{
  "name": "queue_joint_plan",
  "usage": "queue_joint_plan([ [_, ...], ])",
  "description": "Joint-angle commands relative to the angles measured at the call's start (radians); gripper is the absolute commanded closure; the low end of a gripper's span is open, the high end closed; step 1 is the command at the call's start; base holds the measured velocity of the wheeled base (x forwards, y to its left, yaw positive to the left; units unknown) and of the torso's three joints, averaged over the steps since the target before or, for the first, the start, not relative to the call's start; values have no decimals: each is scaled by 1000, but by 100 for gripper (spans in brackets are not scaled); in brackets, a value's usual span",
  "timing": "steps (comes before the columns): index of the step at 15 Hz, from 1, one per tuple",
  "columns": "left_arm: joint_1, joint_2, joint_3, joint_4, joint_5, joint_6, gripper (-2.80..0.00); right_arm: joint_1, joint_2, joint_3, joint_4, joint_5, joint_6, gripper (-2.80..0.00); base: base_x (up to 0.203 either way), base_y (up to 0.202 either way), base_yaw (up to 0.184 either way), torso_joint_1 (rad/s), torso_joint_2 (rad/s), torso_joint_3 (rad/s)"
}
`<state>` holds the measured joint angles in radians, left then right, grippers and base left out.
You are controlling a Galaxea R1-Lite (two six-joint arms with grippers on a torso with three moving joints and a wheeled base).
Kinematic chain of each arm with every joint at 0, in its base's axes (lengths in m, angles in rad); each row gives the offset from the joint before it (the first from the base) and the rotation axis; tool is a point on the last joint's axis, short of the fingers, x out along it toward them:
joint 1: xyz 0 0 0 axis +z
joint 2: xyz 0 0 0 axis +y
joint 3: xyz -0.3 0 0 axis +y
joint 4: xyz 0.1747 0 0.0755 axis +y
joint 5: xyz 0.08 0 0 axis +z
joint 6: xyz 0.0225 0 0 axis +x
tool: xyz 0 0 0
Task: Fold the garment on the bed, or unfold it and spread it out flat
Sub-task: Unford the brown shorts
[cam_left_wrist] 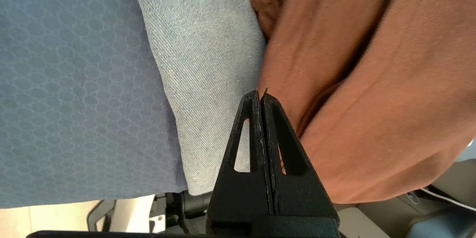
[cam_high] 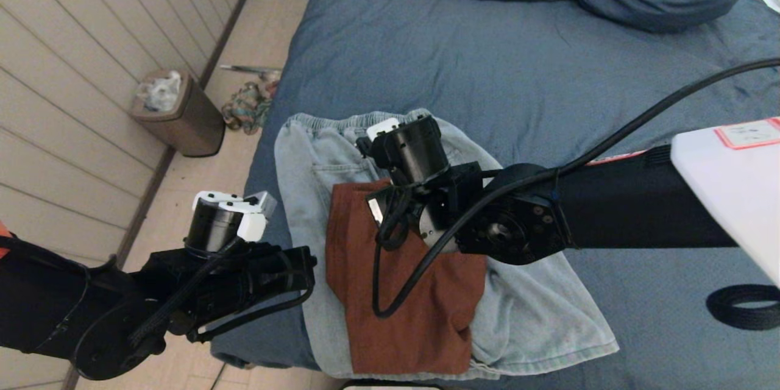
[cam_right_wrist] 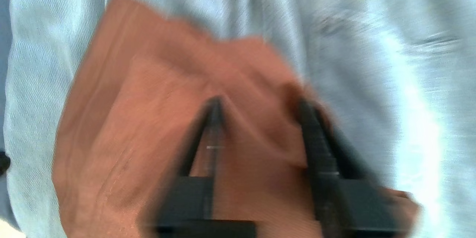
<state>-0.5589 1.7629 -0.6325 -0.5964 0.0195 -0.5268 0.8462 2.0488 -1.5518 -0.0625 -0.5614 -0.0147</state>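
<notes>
Rust cloth — bed's near edge

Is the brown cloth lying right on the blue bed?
No, the brown cloth lies on the light denim garment, which lies on the bed.

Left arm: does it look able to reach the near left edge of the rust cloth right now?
Probably yes. The left gripper, shut, sits right beside the rust cloth with nothing between them; the right gripper works further in, over the rust cloth itself.
</notes>
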Motion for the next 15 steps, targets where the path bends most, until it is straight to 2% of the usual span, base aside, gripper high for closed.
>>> queue_joint_plan([
  [1, 1, -16, 4, -3, 0, 1, 0, 3, -107, 63, -33, -14, -4, 0, 0, 0, 0, 0, 0, 0],
  [8, -1, 3, 10, -5, -1, 1, 0, -56, -395, 339, -53, -7, 1, 0, 0, 0, 0, 0, 0, 0],
  [10, -1, 0, 7, -5, -1, 1, 0, -31, -366, 335, -54, -5, 4, 0, 0, 0, 0, 0, 0, 0],
  [14, 13, -2, 0, -5, 0, 1, 0, 61, -174, 250, -96, -17, 0, 0, 0, 0, 0, 0, 0, 0],
  [15, 20, -2, -3, -5, 0, 1, 0, 84, -133, 222, -104, -21, -2, -280, 0, 0, 0, 0, 0, 0],
])
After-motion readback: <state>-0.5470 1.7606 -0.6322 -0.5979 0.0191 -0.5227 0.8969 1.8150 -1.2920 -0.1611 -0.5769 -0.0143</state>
